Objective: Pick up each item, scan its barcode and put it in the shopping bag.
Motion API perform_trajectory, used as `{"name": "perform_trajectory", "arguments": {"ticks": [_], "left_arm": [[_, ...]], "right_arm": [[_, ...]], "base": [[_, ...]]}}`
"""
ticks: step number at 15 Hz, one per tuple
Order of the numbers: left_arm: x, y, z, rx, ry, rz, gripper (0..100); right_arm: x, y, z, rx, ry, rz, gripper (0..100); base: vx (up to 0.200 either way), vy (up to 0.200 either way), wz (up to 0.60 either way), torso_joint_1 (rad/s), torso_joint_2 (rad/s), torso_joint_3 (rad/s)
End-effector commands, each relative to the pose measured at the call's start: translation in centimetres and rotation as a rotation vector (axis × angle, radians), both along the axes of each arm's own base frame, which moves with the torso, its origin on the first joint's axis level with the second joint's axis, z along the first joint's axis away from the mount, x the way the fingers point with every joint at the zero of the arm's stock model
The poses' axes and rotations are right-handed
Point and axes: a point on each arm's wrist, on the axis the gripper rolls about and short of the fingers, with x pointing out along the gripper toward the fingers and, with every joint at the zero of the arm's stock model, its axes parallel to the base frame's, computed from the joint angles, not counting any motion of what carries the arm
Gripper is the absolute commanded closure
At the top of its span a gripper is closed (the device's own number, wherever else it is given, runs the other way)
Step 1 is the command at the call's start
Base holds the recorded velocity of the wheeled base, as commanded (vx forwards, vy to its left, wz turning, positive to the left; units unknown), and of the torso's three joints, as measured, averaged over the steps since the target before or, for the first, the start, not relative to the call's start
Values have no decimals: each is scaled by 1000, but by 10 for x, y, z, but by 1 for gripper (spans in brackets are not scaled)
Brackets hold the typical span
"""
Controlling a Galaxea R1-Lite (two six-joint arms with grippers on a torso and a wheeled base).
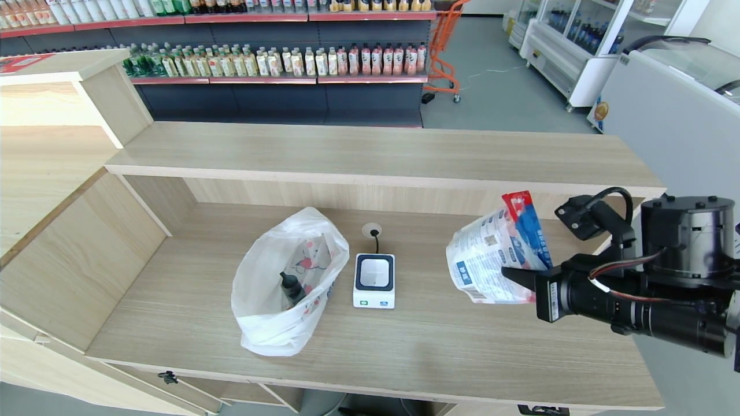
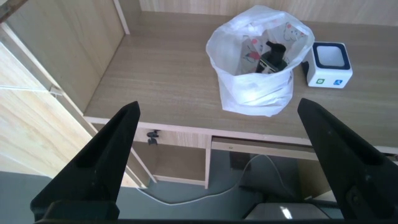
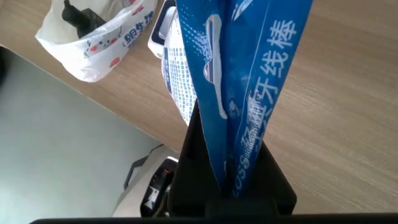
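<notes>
The packet [image 1: 491, 254] hangs in the air over the right side of the counter [image 1: 439, 352], pinched by your right gripper [image 1: 523, 276]. It is to the right of the scanner [image 1: 374, 279] and well apart from it. The fingers are pressed together on its blue edge strip, which the right wrist view shows close up, and the white pouch body stands free beside the grip.

Judge the packet as light and soft. It looks like a thin plastic pouch that will crumple, sag and swing on a quick turn, and its glossy skin could slide out if the pinch loosens. The flat strip seems the stiffer part and the better place to hold, as you hold it now. That grip leaves the printed white face free to show to the scanner's window.

The shopping bag [image 1: 260, 312] stands just left of the scanner, its mouth open, with a dark bottle [image 1: 292, 287] inside. Its walls are limp, so the rim may fold inward when something drops against it. A cable [image 1: 376, 237] runs from the scanner's back to a hole in the counter, and a shelf [image 1: 376, 153] rises behind. Nothing lies between the packet and the scanner.

Your left gripper [image 2: 217, 104] is spread wide and holds nothing. It hovers in front of the counter's near edge, on the bag's side.
</notes>
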Motion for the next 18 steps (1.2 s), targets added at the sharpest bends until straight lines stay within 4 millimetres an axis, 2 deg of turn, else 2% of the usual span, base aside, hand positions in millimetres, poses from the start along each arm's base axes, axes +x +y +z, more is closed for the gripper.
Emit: {"name": "perform_trajectory", "arguments": {"ticks": [1,6,11,15,18], "left_arm": [[0,0,0,-1,0,0,0],[0,0,0,1,0,0,0],[0,0,0,9,0,0,0],[0,0,0,10,0,0,0],[0,0,0,10,0,0,0]], "right_arm": [[-7,-3,5,19,-18,5,100],[-8,-6,9,70,-2,6,100],[-3,-12,0,56,31,-27,100],[2,-26,-20,-64,53,-55,100],[10,-24,-22,-102,39,-38,100]], "base": [[0,200,0,2,7,2],[0,200,0,9,5,3],[0,200,0,-1,2,3],[0,0,0,0,0,0],[200,0,0,1,-1,2]]}}
